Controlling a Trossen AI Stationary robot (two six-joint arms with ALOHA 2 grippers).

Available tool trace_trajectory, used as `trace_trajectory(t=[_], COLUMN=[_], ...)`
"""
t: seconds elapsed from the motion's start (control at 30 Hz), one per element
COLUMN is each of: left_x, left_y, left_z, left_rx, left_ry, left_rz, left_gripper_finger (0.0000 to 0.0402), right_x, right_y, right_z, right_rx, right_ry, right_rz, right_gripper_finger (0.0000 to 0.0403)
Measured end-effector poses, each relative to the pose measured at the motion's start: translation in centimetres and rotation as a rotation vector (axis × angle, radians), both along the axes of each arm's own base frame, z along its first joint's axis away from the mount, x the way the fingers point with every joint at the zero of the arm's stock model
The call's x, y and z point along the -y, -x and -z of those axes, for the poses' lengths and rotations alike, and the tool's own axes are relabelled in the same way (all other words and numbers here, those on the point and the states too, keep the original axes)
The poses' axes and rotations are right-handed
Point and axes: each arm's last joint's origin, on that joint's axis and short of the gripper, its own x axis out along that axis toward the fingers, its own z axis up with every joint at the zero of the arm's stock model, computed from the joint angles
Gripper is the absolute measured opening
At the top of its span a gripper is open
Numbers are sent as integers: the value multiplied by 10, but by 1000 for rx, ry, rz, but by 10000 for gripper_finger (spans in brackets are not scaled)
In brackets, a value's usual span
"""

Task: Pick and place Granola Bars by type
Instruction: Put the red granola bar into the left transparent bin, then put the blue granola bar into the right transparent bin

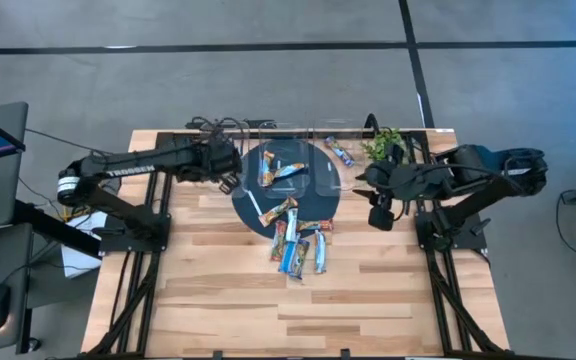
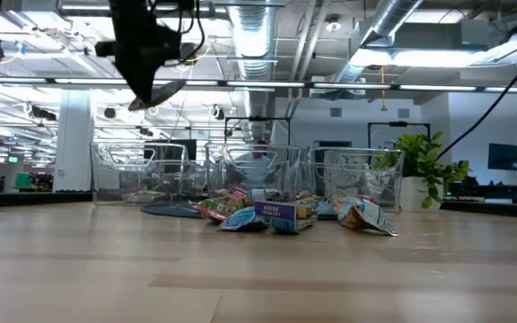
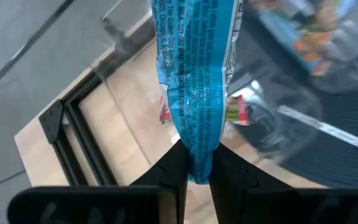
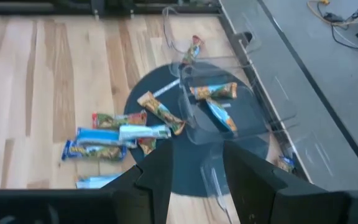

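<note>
Even bright overhead light, soft shadows, ceiling lamps (image 2: pixel 267 82) glaring, left wrist view blurred close up

The high view looks straight down on the whole table (image 1: pixel 218 300). The low view sits at table-top height, facing level across it into the room. Each wrist view looks past its own fingers — all but the left wrist view share the pile of bars (image 1: pixel 298 245).

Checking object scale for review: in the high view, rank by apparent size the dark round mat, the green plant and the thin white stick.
1. Dark round mat, clearly largest.
2. Green plant.
3. Thin white stick, smallest.
</note>
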Motion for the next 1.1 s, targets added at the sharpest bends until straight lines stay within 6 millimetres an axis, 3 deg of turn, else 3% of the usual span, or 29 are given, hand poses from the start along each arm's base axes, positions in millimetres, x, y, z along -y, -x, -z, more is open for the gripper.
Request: trace_trajectory(t=[0.23, 0.57, 0.83, 1.1], left_x=[-34, -51, -41, -12], left_y=[13, 17, 12, 22], left_z=[23, 33, 22, -2], left_rx=[-52, -72, -85, -56], left_ry=[38, 65, 132, 65], left_rz=[-47, 45, 350, 585], left_gripper_finger=[63, 160, 192, 192], right_x=[-6, -12, -15, -13], right_y=[-23, -57, -100, -148], right_z=[9, 29, 73, 138], right_rx=[-4, -46, -238, -448], right_ry=[-4, -9, -66, -106], right_rz=[4, 21, -15, -54], right_gripper_finger=[134, 134, 134, 134])
